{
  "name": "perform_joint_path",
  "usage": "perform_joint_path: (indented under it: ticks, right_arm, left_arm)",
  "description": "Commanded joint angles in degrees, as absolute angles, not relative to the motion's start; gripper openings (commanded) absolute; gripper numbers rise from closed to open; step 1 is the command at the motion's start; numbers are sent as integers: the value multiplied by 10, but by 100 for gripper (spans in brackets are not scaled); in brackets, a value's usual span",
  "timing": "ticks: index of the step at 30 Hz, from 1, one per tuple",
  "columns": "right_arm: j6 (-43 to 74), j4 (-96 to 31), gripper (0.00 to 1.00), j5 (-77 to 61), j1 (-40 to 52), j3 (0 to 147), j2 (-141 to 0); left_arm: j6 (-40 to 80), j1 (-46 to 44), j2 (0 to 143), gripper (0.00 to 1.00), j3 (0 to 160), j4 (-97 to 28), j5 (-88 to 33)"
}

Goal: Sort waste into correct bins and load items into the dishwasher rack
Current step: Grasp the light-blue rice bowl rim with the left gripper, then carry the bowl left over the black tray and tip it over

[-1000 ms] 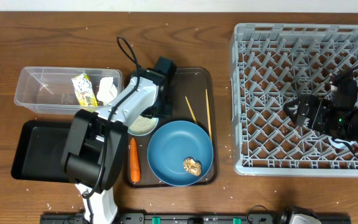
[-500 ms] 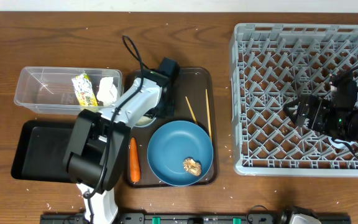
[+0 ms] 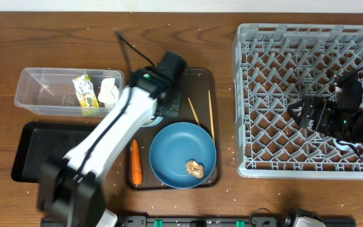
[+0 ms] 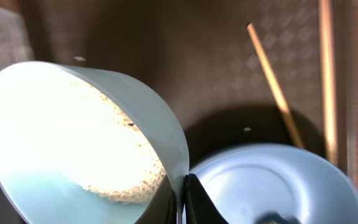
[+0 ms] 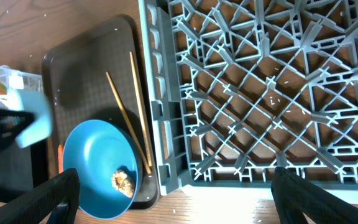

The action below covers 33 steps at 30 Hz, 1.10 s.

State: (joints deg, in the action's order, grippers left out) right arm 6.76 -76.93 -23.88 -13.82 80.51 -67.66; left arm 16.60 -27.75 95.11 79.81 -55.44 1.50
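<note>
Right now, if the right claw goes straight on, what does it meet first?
The large grey plastic dishwasher rack: the open right claw points down into it, so probably its peg grid near the front wall. Nothing shows between them in the wrist view; depth is unclear.

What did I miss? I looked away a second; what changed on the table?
The left gripper shut on the rim of the white bowl, rice still inside, and its arm swung upward. The right gripper over the rack, blue plate, carrot, chopsticks and clear tub stayed put.
</note>
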Motion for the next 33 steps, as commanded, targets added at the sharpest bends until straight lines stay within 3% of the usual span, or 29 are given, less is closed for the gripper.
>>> perform_joint_path:
  ticks: [1,6,12,21,33]
  right_arm:
    - [67,-769,92,-237,-129,804,-676]
    - [67,-772,92,-237,-129,804,-676]
    - [68,-771,92,-237,-129,804,-676]
    - [67,-770,93,-237,-129,804,-676]
    - [66,-765,94,-233,-129,804,-676]
  left_arm:
    - [207,-264,904,6,809,-577,20]
    - [248,-197,839,6,809,-620,-6]
    - [236,-23,794,6,806,-656,-109]
    - [142,238,790,6,721,-635,-372]
    - [-14,476,790,6,534,-538,-664]
